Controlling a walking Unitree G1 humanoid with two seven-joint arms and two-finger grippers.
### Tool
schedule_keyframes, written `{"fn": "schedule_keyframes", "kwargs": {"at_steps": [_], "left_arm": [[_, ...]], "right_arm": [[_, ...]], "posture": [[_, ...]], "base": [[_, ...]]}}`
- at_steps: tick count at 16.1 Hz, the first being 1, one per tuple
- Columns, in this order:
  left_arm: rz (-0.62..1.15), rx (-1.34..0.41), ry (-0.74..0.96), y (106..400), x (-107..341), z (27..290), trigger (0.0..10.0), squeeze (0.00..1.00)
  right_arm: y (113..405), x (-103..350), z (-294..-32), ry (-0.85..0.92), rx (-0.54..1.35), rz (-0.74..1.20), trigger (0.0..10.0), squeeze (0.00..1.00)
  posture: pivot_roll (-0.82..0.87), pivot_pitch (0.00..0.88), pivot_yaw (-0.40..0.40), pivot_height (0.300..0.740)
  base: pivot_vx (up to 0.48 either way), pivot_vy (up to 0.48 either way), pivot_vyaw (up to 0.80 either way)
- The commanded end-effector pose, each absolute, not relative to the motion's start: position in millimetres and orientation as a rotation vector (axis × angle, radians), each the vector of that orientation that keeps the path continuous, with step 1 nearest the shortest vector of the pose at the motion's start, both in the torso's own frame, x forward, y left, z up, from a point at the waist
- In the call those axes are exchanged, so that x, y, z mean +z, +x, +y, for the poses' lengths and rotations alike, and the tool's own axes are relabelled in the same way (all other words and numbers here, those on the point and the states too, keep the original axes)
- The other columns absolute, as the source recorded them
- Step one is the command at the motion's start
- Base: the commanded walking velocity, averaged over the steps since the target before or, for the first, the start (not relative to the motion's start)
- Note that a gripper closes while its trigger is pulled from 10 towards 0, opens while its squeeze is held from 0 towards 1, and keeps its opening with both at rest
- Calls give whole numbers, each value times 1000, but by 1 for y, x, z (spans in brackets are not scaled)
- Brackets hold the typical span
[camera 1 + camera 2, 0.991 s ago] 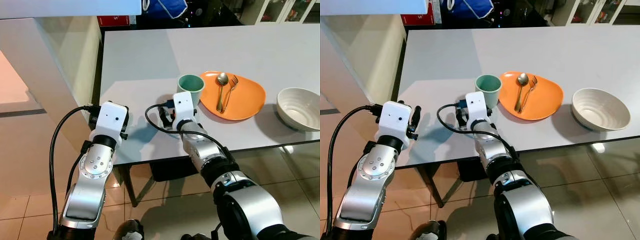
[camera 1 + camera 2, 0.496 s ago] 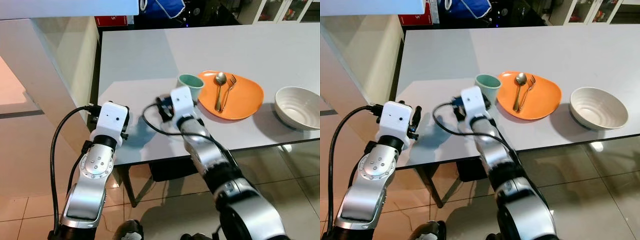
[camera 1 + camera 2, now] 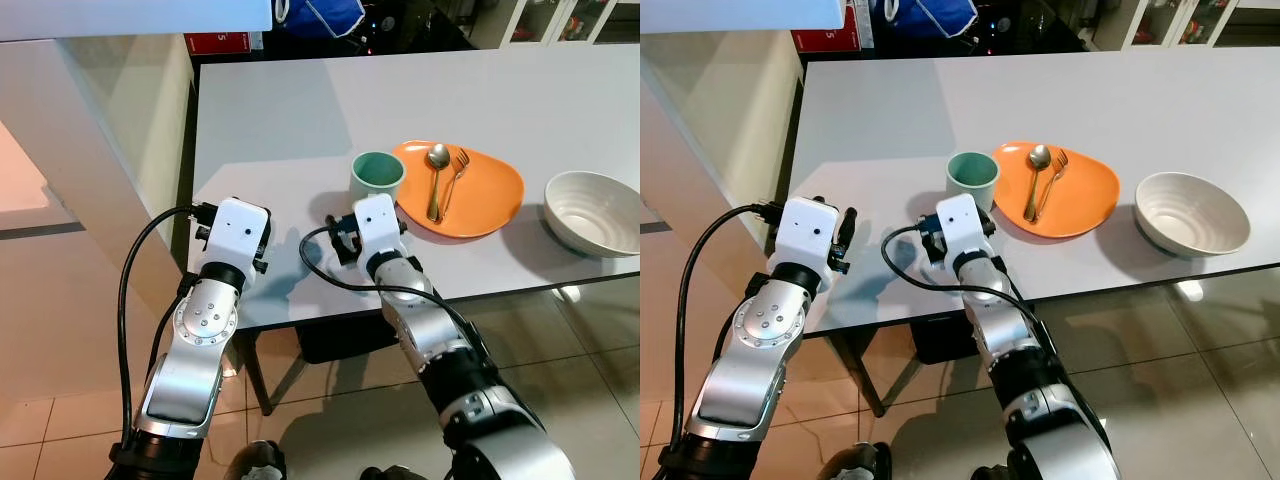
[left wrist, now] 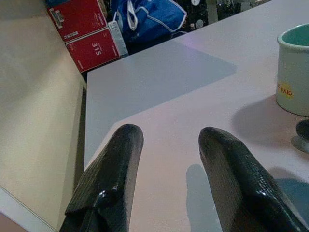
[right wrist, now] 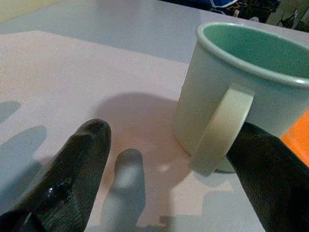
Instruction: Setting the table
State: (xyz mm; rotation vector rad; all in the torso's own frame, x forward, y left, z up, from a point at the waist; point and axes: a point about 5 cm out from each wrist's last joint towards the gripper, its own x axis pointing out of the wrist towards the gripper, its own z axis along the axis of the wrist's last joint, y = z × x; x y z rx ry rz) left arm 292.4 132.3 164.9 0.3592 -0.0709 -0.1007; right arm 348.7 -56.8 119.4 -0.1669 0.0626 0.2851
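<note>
Beyond the far end of the table (image 3: 300,110), a blue bag (image 4: 149,19) and red boxes (image 4: 87,34) are seen. A beige tiled floor (image 3: 50,330) is laid beside it.

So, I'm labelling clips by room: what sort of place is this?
Likely a home dining area: a grey table with an orange plate holding spoon and fork, a green mug and a white bowl.
</note>
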Motion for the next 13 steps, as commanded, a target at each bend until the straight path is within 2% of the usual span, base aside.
{"fn": "schedule_keyframes", "kwargs": {"at_steps": [1, 8, 13], "left_arm": [[-81, -119, 357, 293, 166, 129, 10000, 0], [-79, -124, 357, 293, 164, 130, 10000, 0], [-88, -147, 352, 300, 164, 125, 10000, 0]], "right_arm": [[345, 117, -56, -159, 293, 81, 10000, 0], [339, 115, -64, -175, 292, 94, 10000, 0], [333, 117, -85, -207, 262, 87, 10000, 0]], "posture": [[164, 82, -15, 740], [146, 85, -11, 740], [97, 65, -6, 740]], "base": [[0, 0, 0], [0, 0, 0], [0, 0, 0]]}}
